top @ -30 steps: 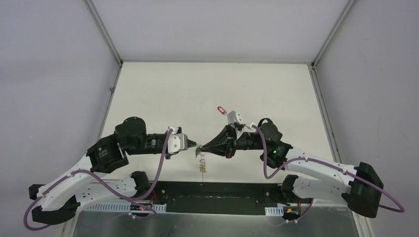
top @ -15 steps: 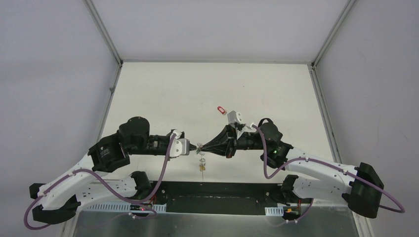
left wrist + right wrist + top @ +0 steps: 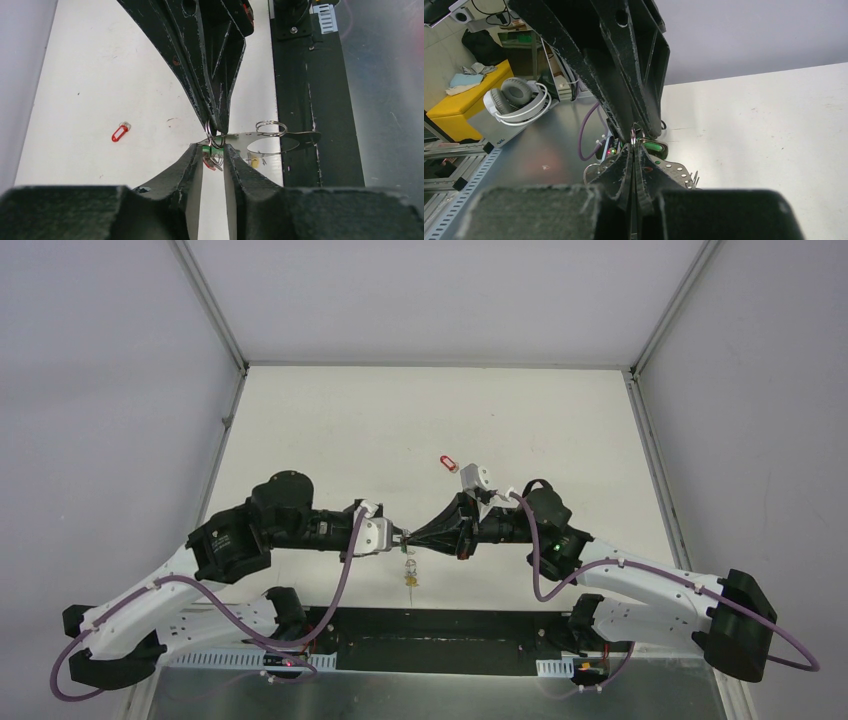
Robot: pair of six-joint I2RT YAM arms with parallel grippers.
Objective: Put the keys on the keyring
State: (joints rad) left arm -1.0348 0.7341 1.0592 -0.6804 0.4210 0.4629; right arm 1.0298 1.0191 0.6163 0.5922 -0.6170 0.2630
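The two grippers meet tip to tip above the table's near edge. My right gripper [image 3: 408,538] [image 3: 633,145] is shut on the thin wire keyring [image 3: 214,137] [image 3: 633,134], which stands up from its tips. My left gripper [image 3: 397,537] [image 3: 214,149] stands with its fingers parted, and a key's green tag [image 3: 215,148] lies across the gap at its tips. Below the ring hang more keys: a red tag [image 3: 208,164], a yellow tag [image 3: 254,161] and silver blades [image 3: 410,575]. One red-tagged key [image 3: 447,462] [image 3: 119,133] lies loose on the table beyond the right gripper.
A flat perforated metal strip [image 3: 674,166] with a small coiled ring [image 3: 271,128] juts out beside the keyring. The black base rail [image 3: 430,625] and a metal shelf [image 3: 430,695] run along the near edge. White walls enclose the table on three sides.
My left arm has moved right, up to the right gripper's tips. Its jaws, shut on the green-tagged key before, now stand parted. The right arm has held still.
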